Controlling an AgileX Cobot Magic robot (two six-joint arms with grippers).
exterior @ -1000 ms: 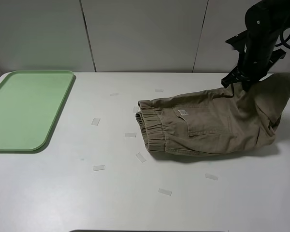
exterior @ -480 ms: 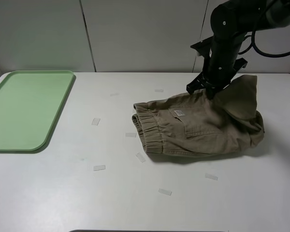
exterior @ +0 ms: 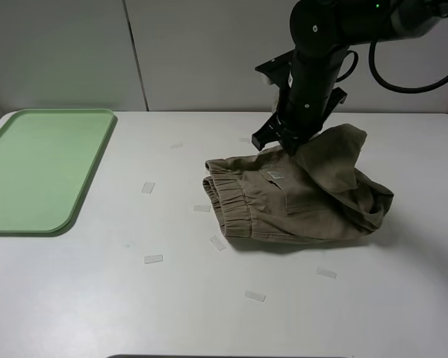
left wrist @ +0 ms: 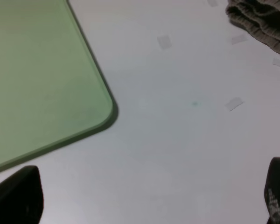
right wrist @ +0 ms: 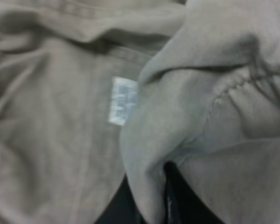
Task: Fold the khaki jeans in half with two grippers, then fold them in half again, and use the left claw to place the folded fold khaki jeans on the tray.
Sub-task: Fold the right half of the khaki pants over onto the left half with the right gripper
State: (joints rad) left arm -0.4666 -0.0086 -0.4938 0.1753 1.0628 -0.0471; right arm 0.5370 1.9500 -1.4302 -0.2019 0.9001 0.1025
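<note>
right pincer (exterior: pixel 289 146) swung leftward, khaki jeans (exterior: pixel 306 205) dragged further over themselves, heap now shorter

White label (right wrist: pixel 123 100) on khaki jeans (right wrist: pixel 51 121), seemingly unreadable

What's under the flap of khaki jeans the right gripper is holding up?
The khaki jeans' lower layer, with the white label and pocket showing; fabric deeper beneath the flap is covered.
</note>
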